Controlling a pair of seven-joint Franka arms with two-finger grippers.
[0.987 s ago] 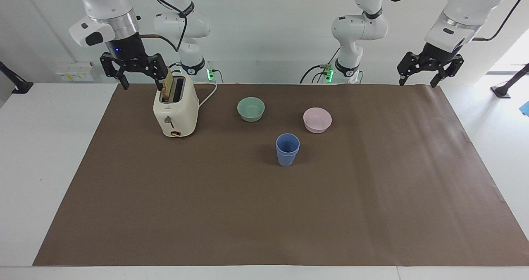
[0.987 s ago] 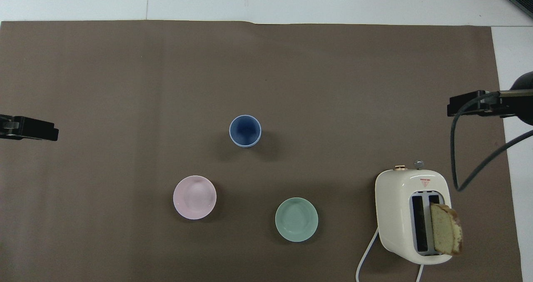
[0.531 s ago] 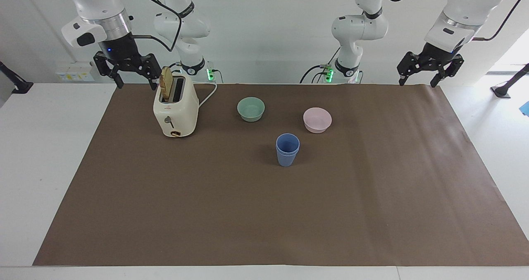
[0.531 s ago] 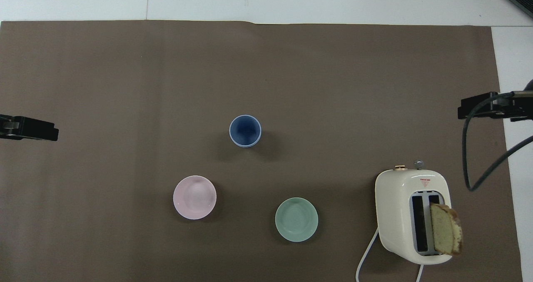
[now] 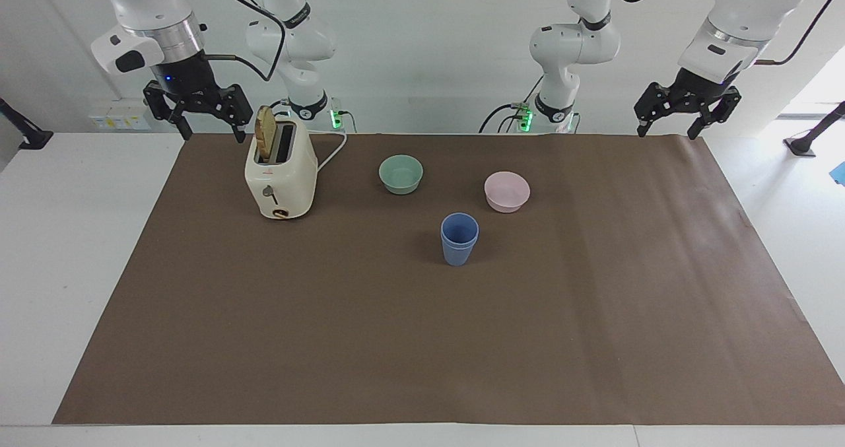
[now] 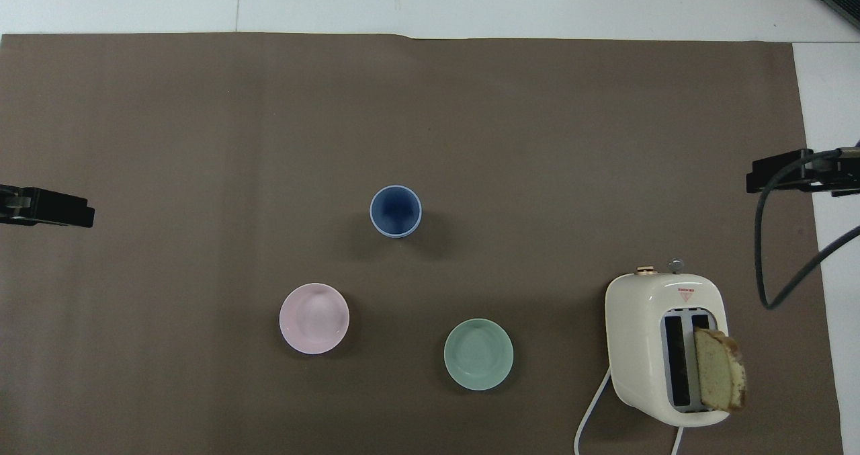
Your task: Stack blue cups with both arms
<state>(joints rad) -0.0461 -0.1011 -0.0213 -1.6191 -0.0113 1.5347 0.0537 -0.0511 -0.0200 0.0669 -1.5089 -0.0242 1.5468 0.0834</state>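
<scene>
The two blue cups (image 5: 459, 239) stand nested one inside the other, upright, in the middle of the brown mat; they also show in the overhead view (image 6: 396, 211). My right gripper (image 5: 207, 127) hangs open and empty in the air beside the toaster's top, at the right arm's end of the mat. Only its tip (image 6: 786, 173) shows in the overhead view. My left gripper (image 5: 667, 130) waits open and empty over the mat's edge at the left arm's end, and its tip (image 6: 47, 206) shows in the overhead view.
A cream toaster (image 5: 280, 176) with a bread slice (image 5: 266, 133) sticking out stands at the right arm's end. A green bowl (image 5: 401, 173) and a pink bowl (image 5: 506, 191) sit nearer to the robots than the cups.
My right gripper has drawn away from the toaster, toward the right arm's end of the table. The cups and the left arm have not moved.
</scene>
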